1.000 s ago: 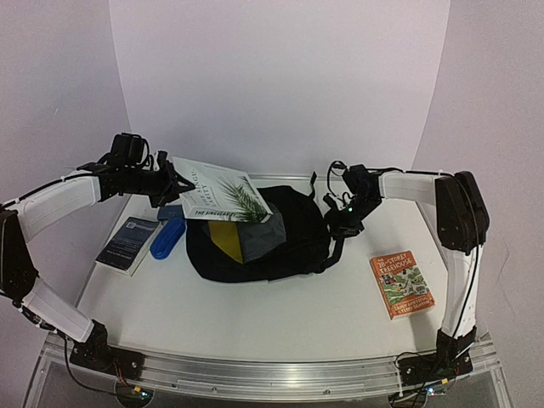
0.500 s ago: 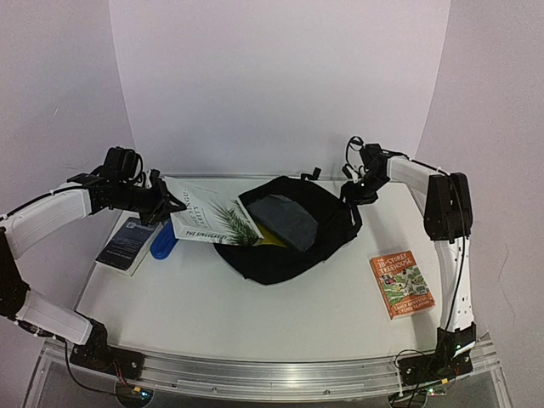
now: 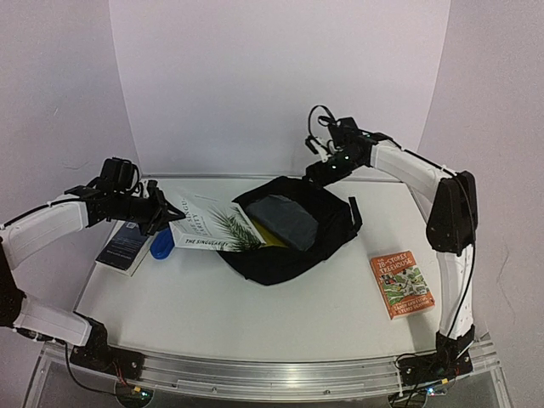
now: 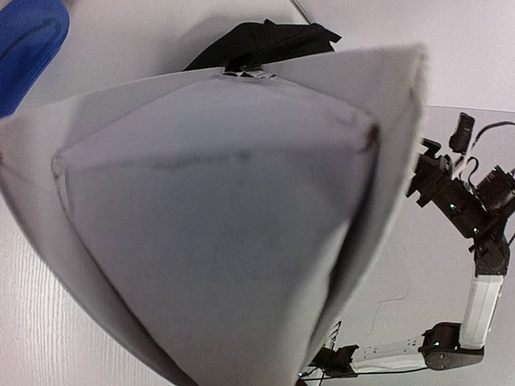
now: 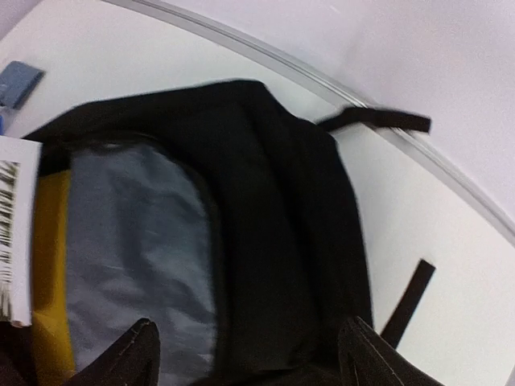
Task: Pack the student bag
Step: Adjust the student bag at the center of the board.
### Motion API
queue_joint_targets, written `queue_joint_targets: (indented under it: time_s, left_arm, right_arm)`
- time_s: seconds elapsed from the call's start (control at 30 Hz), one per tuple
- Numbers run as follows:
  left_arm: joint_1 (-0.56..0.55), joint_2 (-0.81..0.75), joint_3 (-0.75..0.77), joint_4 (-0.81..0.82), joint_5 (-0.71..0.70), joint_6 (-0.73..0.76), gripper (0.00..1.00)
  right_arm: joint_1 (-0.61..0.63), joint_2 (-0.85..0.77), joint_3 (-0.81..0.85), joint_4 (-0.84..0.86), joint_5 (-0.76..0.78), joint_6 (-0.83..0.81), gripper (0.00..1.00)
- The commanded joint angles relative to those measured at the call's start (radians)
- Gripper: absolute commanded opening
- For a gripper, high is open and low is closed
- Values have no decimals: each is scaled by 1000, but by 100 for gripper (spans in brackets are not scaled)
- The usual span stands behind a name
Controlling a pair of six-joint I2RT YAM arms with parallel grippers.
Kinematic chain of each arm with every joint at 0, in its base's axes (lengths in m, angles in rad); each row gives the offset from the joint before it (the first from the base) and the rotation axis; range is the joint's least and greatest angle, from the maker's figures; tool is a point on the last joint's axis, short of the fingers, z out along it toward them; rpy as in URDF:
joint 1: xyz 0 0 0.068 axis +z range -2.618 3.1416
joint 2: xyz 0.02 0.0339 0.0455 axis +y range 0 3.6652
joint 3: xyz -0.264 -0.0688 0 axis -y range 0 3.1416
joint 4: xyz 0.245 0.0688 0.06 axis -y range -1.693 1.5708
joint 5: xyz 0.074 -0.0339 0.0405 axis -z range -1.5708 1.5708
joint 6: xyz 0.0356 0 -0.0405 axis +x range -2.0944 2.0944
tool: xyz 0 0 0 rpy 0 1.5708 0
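Top external view first: the left tool [image 3: 163,216] is pinching the left edge of the white book [image 3: 212,228], fern on its cover, and holds it out with the far end reaching the mouth of the student bag [image 3: 293,255]. Left wrist view sees mostly that book's pale underside. Over to the right tool [image 3: 316,170]: fingers [image 5: 141,350] spread wide, gripping nothing, hovering above the bag's back rim. The bag lies mid-surface [image 3: 255,323], mouth gaping, grey lining [image 3: 285,217] and a yellow item [image 3: 269,232] showing inside. Left of it, a blue case [image 3: 161,245] and a dark booklet [image 3: 127,245] lie side by side. An orange book [image 3: 401,283] lies well apart on the right.
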Motion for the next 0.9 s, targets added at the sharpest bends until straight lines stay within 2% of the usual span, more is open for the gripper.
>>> queue_joint_targets:
  time_s: [0.0,0.27,0.5,0.57,0.67,0.77,0.8,0.87]
  left_arm:
    - [0,-107,-11,25,26,-46,0]
    - [-2,-271,-142,49,-41,-206,0]
    - [-3,-356,-181,15,-78,-235,0]
    - [-3,-362,-190,14,-80,-239,0]
    - [-4,-357,-206,54,-62,-255,0]
    - [-5,-349,-228,127,-38,-281,0]
    - [-5,-345,-237,153,-29,-288,0]
    - [-6,-330,-246,201,-8,-297,0]
  right_arm:
    - [124,-20,-35,15,32,-56,73]
    - [258,105,-30,16,89,-89,69]
    - [268,196,-42,33,214,-114,64]
    - [267,205,-48,39,235,-123,60]
    - [267,209,-44,45,270,-124,43]
    - [267,192,-17,45,273,-106,10]
    - [267,181,-7,44,267,-97,3]
    - [267,159,11,43,248,-75,0]
